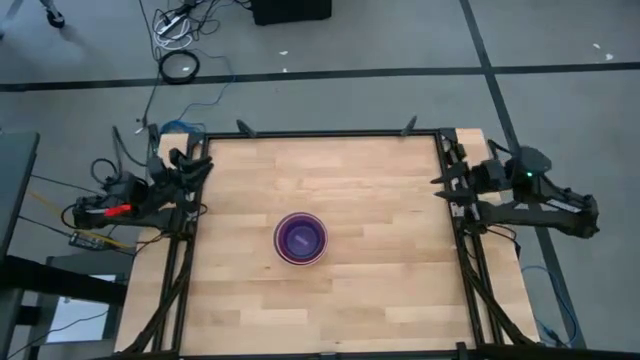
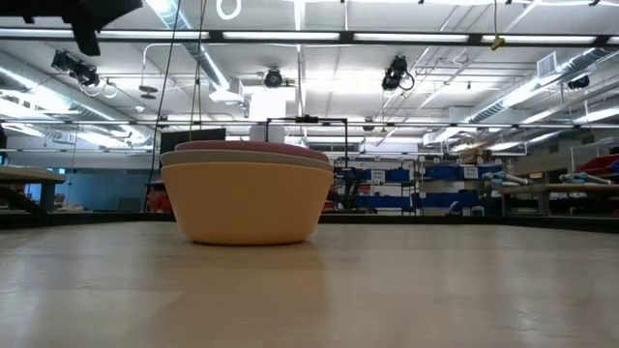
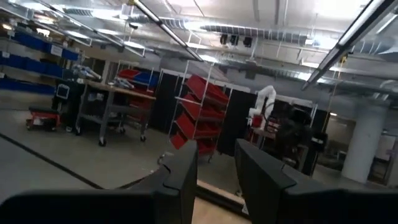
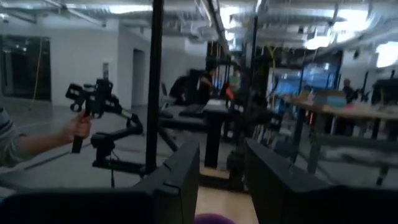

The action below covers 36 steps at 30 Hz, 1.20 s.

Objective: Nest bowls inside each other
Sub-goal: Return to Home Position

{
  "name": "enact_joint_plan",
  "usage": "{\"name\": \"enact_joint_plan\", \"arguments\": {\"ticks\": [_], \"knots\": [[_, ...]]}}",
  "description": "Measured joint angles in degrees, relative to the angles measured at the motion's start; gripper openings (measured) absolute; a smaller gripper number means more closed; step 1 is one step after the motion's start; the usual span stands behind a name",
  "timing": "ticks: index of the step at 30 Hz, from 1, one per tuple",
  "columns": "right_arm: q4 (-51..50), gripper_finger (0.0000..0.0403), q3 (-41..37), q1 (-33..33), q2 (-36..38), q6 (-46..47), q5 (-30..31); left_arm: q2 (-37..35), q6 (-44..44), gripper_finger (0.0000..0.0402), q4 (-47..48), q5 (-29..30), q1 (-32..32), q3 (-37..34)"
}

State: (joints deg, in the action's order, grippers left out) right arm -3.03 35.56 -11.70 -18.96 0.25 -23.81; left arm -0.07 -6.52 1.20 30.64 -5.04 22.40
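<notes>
The bowls stand nested in one stack (image 1: 301,238) at the middle of the wooden table, resting on the outermost bowl's base. From above the inside shows purple with a pink rim. In the low view the stack (image 2: 247,198) has a light orange outer bowl, with grey-white and pink rims above it. My left gripper (image 1: 198,168) is drawn back at the table's left edge, open and holding nothing (image 3: 216,163). My right gripper (image 1: 442,186) is drawn back at the right edge, open and holding nothing (image 4: 222,163); a sliver of the purple bowl (image 4: 211,219) shows below its fingers.
Black frame rails (image 1: 178,260) run along the table's left and right sides. Bare tabletop (image 1: 380,290) surrounds the stack. Beyond the table, a person's hand (image 4: 76,129) holds a black handheld device. Cables lie on the floor (image 1: 180,65) past the far edge.
</notes>
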Motion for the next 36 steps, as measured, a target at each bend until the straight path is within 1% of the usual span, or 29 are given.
{"name": "enact_joint_plan", "arguments": {"ticks": [6,9,12,14,16,19,22,25,29,31,36], "knots": [[0.7,0.0113,-8.0,-0.6,9.0,1.6,0.9,0.8,-0.5,0.0117,1.1,-0.1,0.0,-3.8],[5.4,0.0112,-14.4,-0.5,12.1,4.1,1.5,0.3,-2.6,0.0117,-0.1,0.1,0.0,-7.8],[12.9,0.0112,-22.1,-0.5,13.3,6.0,1.6,0.1,-3.4,0.0117,-5.1,0.1,0.0,-13.4],[17.8,0.0112,-26.7,-0.5,13.6,6.8,1.6,0.1,-3.6,0.0117,-10.4,0.2,0.0,-17.6],[20.5,0.0112,-30.7,-0.5,13.4,7.1,1.6,0.1,-3.1,0.0117,-14.6,0.2,0.1,-21.7],[19.6,0.0112,-35.1,-0.5,13.3,6.9,1.6,0.1,-3.2,0.0117,-10.0,0.0,0.0,-21.9],[13.6,0.0112,-35.0,0.0,12.9,4.8,2.2,0.2,-3.8,0.0117,-5.4,-0.6,0.0,-21.9],[11.7,0.0112,-35.0,0.0,12.7,3.1,5.0,0.5,-4.1,0.0117,-5.0,-0.8,0.0,-21.9],[8.8,0.0112,-35.0,0.0,12.6,-0.3,9.2,0.7,-2.2,0.0117,-4.9,-0.8,0.1,-21.9],[8.5,0.0112,-35.0,0.0,12.6,0.0,10.8,0.8,-1.1,0.0117,-4.9,-0.8,0.1,-21.9],[8.7,0.0112,-35.0,0.0,12.6,4.2,10.8,0.8,-0.4,0.0117,-4.9,-0.7,0.1,-21.9]]}}
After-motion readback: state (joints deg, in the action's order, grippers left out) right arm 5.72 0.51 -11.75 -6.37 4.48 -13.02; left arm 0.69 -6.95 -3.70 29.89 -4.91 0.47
